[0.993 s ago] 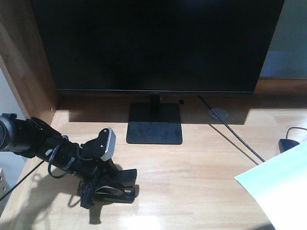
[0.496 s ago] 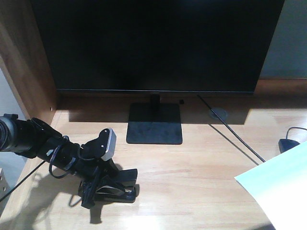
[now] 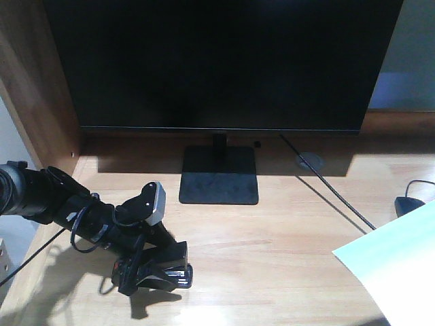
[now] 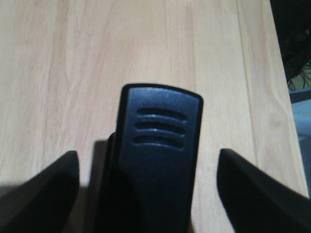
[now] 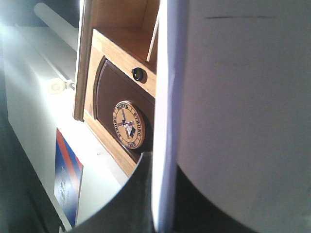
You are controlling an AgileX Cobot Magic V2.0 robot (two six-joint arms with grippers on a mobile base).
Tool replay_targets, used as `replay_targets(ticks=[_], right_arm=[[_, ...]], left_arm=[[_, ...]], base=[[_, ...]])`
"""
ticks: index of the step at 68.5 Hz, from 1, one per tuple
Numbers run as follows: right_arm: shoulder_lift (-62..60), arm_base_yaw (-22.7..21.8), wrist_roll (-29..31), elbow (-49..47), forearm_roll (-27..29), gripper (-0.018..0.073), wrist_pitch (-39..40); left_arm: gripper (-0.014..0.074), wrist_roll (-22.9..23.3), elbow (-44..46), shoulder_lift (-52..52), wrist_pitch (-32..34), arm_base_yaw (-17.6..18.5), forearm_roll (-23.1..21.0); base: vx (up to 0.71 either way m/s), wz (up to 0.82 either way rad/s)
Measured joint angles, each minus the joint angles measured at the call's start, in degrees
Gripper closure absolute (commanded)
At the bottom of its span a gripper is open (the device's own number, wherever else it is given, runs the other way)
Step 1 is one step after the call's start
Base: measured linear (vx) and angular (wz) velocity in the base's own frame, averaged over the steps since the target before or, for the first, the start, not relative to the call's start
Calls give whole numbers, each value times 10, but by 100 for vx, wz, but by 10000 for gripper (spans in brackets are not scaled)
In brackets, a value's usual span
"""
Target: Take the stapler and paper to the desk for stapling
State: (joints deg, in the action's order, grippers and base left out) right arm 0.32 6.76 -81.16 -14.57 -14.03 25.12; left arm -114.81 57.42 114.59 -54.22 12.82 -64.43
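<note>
While the left gripper (image 4: 146,158) hung low over the desk (image 4: 146,53), its two dark fingers (image 4: 46,194) were spread wide. One stood on either side of the stapler (image 4: 158,145), with desk surface showing in both gaps, so it had hold of nothing. The stapler lay flat on the desk top in front of the monitor stand (image 3: 219,175) and off to its left (the ribbed end filled the middle of the wrist view).

The right gripper (image 5: 163,213) was closed on the paper (image 5: 163,121). The sheet rose edge-on from between its dark fingers, and a wooden shelf unit (image 5: 121,53) with a round emblem (image 5: 129,124) showed behind it. In the front view a corner of the sheet appeared well to the right of the monitor stand and nearer the camera; whether it touched the desk could not be told. A black mouse (image 3: 408,204) sat right of the stand, just beyond the paper's upper edge.
</note>
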Motion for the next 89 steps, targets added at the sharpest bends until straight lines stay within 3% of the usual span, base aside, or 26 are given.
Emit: replay_targets(ticks=[15, 35, 74, 89], right_arm=[[0, 0, 0, 0, 0, 564, 0], [0, 0, 0, 0, 0, 564, 0], [0, 0, 0, 0, 0, 564, 0], [0, 0, 0, 0, 0, 564, 0]], left_arm=[[-7, 21, 0, -13, 1, 0, 1], [141, 23, 0, -85, 1, 0, 4], [596, 23, 0, -165, -43, 0, 9], [604, 23, 0, -165, -42, 0, 9]], base=[[0, 0], [0, 0], [0, 0], [0, 0]])
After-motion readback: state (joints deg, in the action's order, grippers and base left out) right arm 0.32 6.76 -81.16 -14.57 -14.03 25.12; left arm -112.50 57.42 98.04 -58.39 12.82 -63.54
